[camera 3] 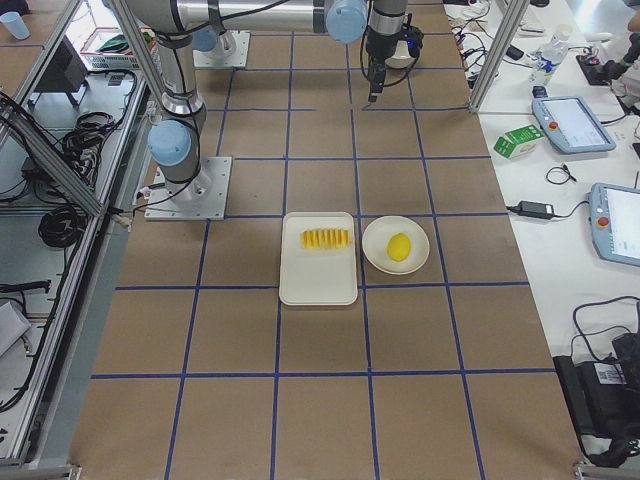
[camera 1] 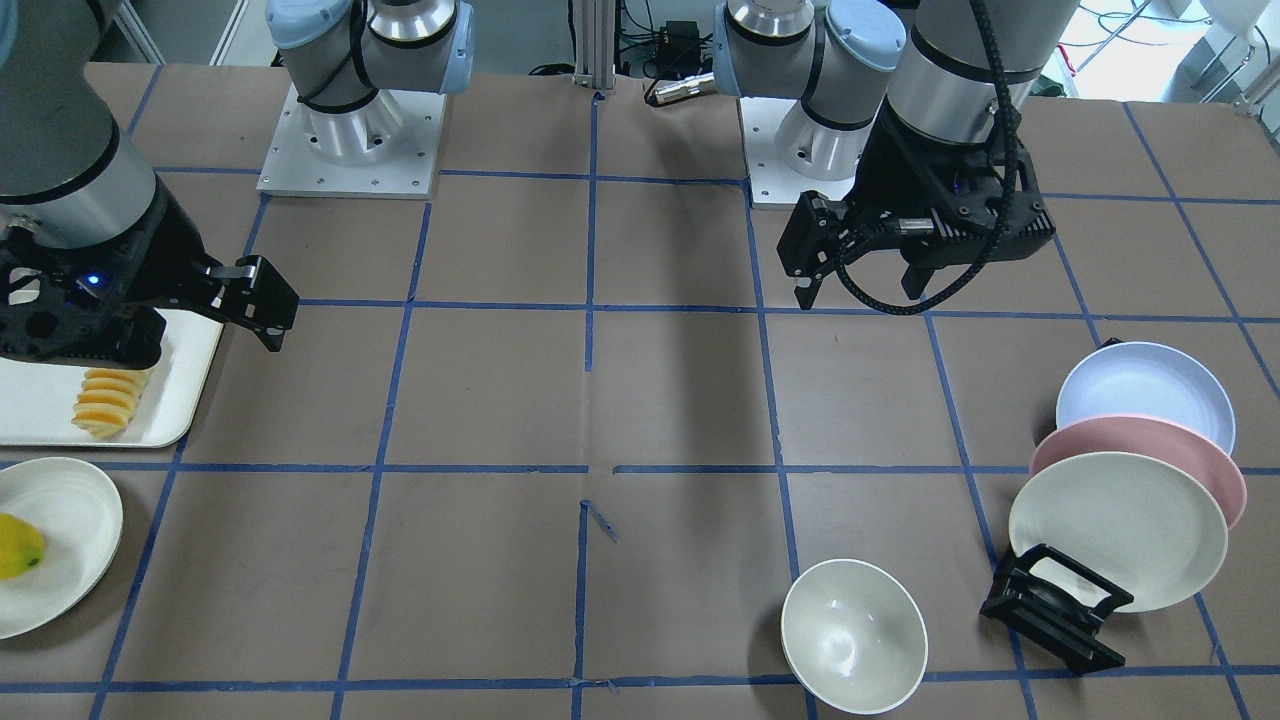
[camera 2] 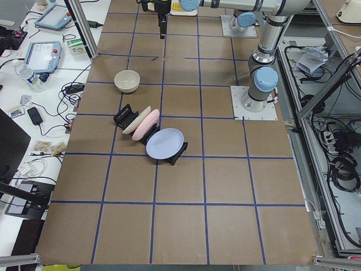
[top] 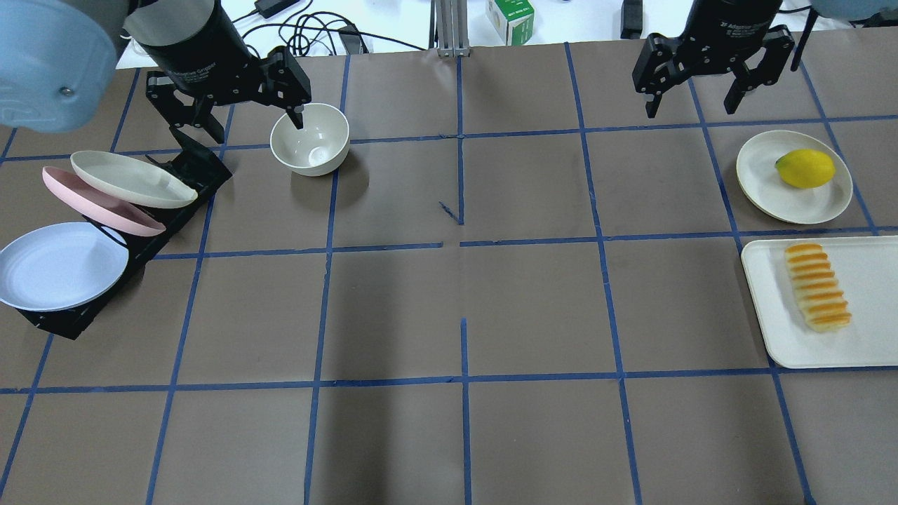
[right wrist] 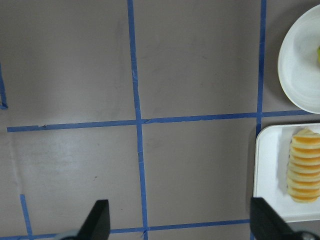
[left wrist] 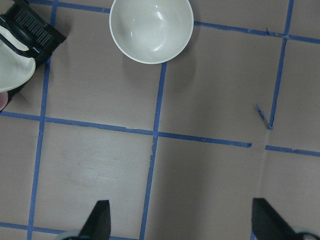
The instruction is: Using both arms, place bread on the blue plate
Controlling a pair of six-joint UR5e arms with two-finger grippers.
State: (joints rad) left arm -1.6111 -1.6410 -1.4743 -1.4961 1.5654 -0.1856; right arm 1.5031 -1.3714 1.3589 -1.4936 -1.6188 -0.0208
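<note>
The bread [top: 817, 286] is a ridged golden-orange loaf lying on a white tray [top: 772, 330] at the right; it also shows in the front view [camera 1: 110, 400] and the right wrist view [right wrist: 304, 165]. The blue plate [top: 59, 265] leans in a black rack [top: 63, 319] at the left, nearest the robot, and also shows in the front view [camera 1: 1145, 390]. My left gripper [top: 235, 116] hangs open and empty, high over the table near the rack. My right gripper [top: 691, 109] hangs open and empty, high up and left of the tray. Both are apart from the bread and the plate.
A pink plate [top: 98, 203] and a cream plate [top: 130, 179] stand in the same rack. A cream bowl [top: 310, 139] sits beside the rack. A yellow fruit [top: 805, 168] lies on a cream plate [top: 761, 175] beyond the tray.
</note>
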